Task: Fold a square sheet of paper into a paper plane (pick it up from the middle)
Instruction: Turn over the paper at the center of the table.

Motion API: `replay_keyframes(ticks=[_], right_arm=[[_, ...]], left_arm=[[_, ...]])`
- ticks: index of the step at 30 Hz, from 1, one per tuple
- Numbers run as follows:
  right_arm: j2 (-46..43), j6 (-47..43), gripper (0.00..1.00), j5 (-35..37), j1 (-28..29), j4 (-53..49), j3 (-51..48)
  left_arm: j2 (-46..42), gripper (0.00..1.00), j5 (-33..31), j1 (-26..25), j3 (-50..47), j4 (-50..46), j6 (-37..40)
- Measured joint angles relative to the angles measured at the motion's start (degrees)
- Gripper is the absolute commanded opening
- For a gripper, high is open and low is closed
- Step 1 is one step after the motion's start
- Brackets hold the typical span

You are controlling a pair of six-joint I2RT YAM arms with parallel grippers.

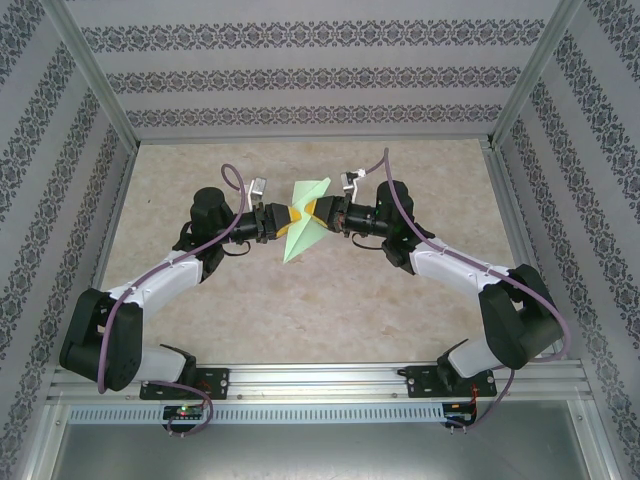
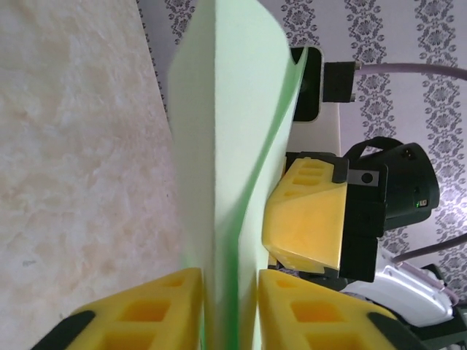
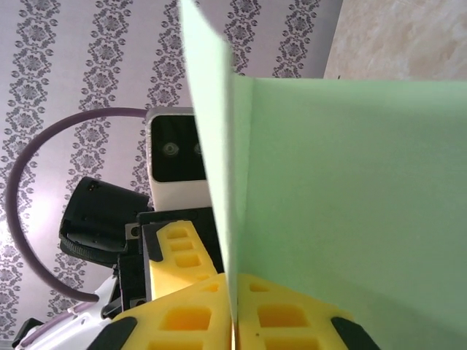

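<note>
Table point(image 1: 400, 300), walls point(image 1: 300, 80) well off — paper plane point(image 1: 304, 228) in left gripper point(image 1: 289, 218), right gripper point(image 1: 322, 212)

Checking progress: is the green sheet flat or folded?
Folded: the green sheet shows a sharp crease, its flaps angled apart.

Nothing readable is showing in any of the views. The folded sheet of paper point(image 2: 219, 146) is presenting plain pale green faces, with no print on them. The wallpaper point(image 1: 300, 80) is carrying a repeating ornament rather than letters. The small lit board point(image 1: 185, 410) on the rail at the left arm's base may be carrying some marking, but it is coming out too small to make out.
</note>
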Motion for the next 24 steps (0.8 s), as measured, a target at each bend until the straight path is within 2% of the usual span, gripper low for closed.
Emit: replay_keyframes(ticks=[2,5,7,10,13,15,18,24], right_arm=[[0.00,-0.39,0.20,0.04,-0.02,-1.25,0.02],[-0.13,-1.84,0.42,0.24,-0.44,-4.50,0.13],[-0.76,-3.39,0.52,1.14,-1.03,-7.96,0.22],[-3.74,-7.74,0.66,4.83,-2.36,-16.17,0.42],[-7.89,-12.92,0.77,11.50,-2.93,-25.24,0.74],[-10.25,-15.74,0.84,16.06,-3.02,-30.12,0.74],[-12.33,-18.25,0.89,21.86,-2.99,-34.60,0.33],[-14.56,-20.20,0.95,30.42,-2.97,-41.29,-1.70]], left_arm=[[0.02,0.14,-0.02,0.00,0.00,-0.02,0.31],[0.15,0.10,-0.17,0.00,0.13,-0.94,1.64],[0.44,0.08,-0.70,0.00,0.76,-3.37,3.69],[1.03,0.08,-2.49,0.00,3.56,-11.72,9.79],[1.27,0.07,-7.65,0.00,8.24,-24.15,18.64],[1.27,0.07,-14.40,-0.39,12.04,-33.99,25.14],[1.42,0.07,-26.49,-1.86,16.68,-45.77,32.41],[6.40,0.07,-53.66,-9.81,25.38,-64.48,39.52]])
